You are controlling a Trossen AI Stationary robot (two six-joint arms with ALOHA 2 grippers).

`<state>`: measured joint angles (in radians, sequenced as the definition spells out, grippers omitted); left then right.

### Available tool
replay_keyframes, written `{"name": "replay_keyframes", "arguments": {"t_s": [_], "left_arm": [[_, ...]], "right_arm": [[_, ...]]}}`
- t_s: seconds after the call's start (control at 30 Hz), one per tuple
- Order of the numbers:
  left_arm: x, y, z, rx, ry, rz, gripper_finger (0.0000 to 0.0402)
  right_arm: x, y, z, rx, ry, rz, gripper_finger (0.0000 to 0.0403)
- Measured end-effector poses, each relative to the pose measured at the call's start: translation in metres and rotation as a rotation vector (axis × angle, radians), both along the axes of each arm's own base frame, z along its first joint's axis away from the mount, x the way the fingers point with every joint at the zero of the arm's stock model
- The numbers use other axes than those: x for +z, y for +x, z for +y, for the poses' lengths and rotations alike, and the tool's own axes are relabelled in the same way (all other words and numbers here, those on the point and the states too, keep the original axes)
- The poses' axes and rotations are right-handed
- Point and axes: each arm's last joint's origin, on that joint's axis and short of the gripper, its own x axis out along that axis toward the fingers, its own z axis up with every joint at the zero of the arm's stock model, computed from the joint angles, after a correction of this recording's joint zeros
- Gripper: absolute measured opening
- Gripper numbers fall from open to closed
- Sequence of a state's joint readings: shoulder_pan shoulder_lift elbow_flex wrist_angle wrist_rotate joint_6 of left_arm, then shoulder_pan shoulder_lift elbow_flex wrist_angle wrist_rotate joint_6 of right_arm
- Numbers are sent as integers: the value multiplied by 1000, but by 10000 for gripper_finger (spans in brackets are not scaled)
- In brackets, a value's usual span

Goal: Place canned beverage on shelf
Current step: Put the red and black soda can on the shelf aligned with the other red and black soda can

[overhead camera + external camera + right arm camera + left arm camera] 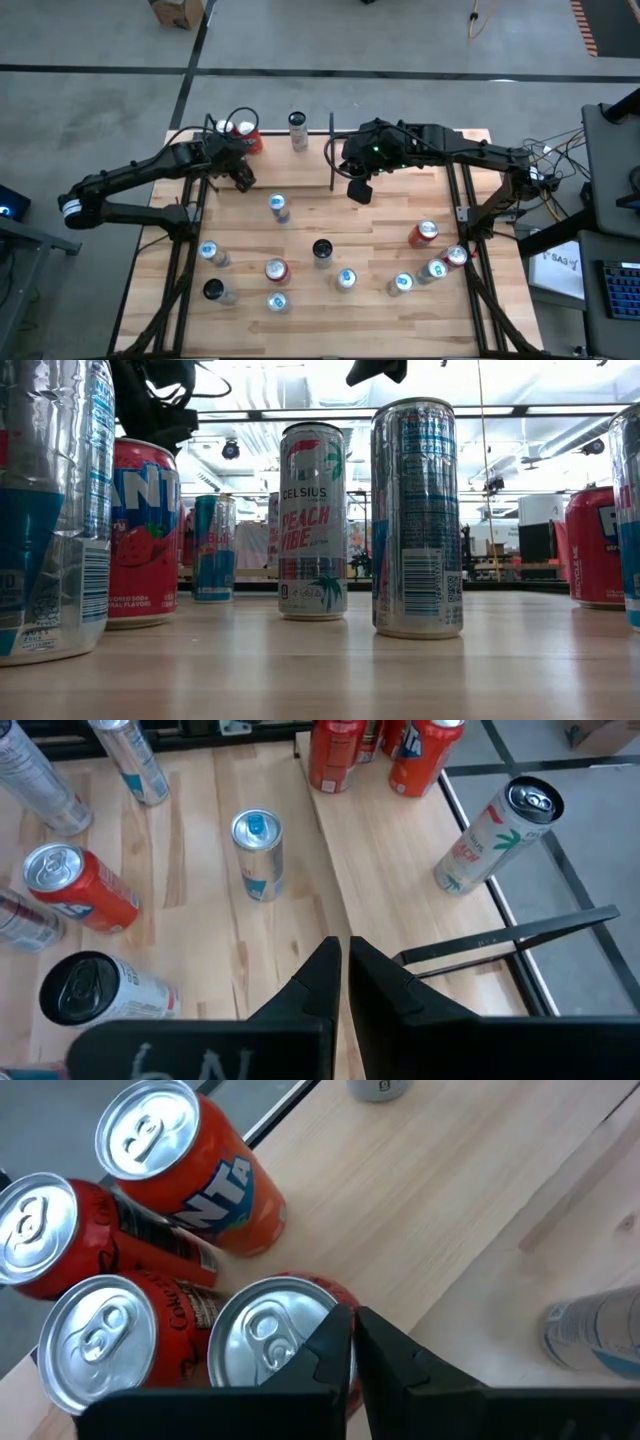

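Note:
The shelf (pixel 285 165) is a light plank in a thin black frame at the table's far side. At its left end stand an orange Fanta can (pixel 190 1165) and three red cans (pixel 240 130), and farther right a white Celsius can (pixel 298 130). My left gripper (pixel 354 1320) is shut and holds nothing. It hangs over the shelf's near left part (pixel 245 182), with the nearest red can's top (pixel 270 1342) just beyond its fingertips. My right gripper (pixel 360 192) is raised by the shelf's right post (pixel 332 150), shut with nothing in it (pixel 345 952).
Several loose cans stand on the near table, among them a blue-topped one (pixel 279 206), a black-topped one (pixel 322 249) and a red one (pixel 424 233). Black frame rails (pixel 185 250) run along both table sides. Bare planks lie between the shelf and the cans.

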<state>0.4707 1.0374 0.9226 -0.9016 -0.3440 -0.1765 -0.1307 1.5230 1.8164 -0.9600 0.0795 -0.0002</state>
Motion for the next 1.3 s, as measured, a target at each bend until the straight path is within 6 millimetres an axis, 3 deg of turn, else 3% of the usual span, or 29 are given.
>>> {"name": "replay_keyframes", "arguments": {"t_s": [0.43, 0.67, 1.3], "left_arm": [[2, -5, -1, 40, 10, 3, 0], [11, 5, 4, 29, 65, -88, 0], [-16, 29, 19, 81, 83, 61, 0]], "right_arm": [[0, 0, 0, 0, -1, 0, 13], [1, 1, 0, 2, -4, -8, 13], [-5, 2, 0, -1, 0, 2, 13]]}}
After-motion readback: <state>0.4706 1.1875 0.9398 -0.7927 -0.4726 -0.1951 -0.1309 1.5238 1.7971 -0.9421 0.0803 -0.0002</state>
